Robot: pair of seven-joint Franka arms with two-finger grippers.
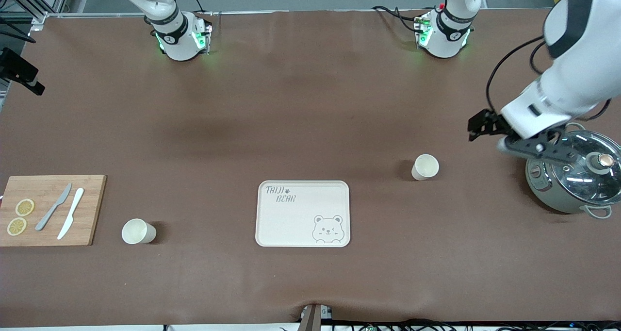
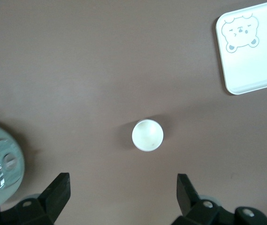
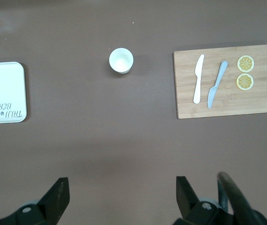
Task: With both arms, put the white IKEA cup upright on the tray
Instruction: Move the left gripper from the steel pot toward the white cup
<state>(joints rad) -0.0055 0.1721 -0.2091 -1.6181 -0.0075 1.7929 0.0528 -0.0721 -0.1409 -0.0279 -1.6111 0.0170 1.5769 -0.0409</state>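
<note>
Where the table is seen from the front camera, the tray (image 1: 302,213), a flat cream rectangle with rounded corners, is laid with its long axis along the table's length, the grey lettering at its corner toward the right arm's end and the bear face at the corner nearest the camera toward the left arm's end. Two white cups are seen upright with mouths open upward: one cup (image 1: 425,167) is set toward the left arm's end, slightly farther from the camera than the tray, and the other cup (image 1: 138,231) is stood near the wooden cutting board (image 1: 89,209) at the right arm's end. On that board a grey knife (image 1: 53,207), a white knife (image 1: 71,213) and two lemon slices (image 1: 20,217) are laid. The left gripper (image 1: 478,127) is held in the air beside a metal pot (image 1: 572,183) with a glass lid. In the left wrist view, the left gripper (image 2: 123,187) is shown with its black fingers (image 2: 58,190) spread wide, the round smooth cup (image 2: 147,135) lying apart from them, and a corner of the tray (image 2: 246,77) is caught. In the right wrist view, the right gripper (image 3: 122,190) is likewise spread apart and empty over bare brown table, with the other cup (image 3: 121,61) placed between the tray (image 3: 4,84) and the cutting board (image 3: 227,105).
</note>
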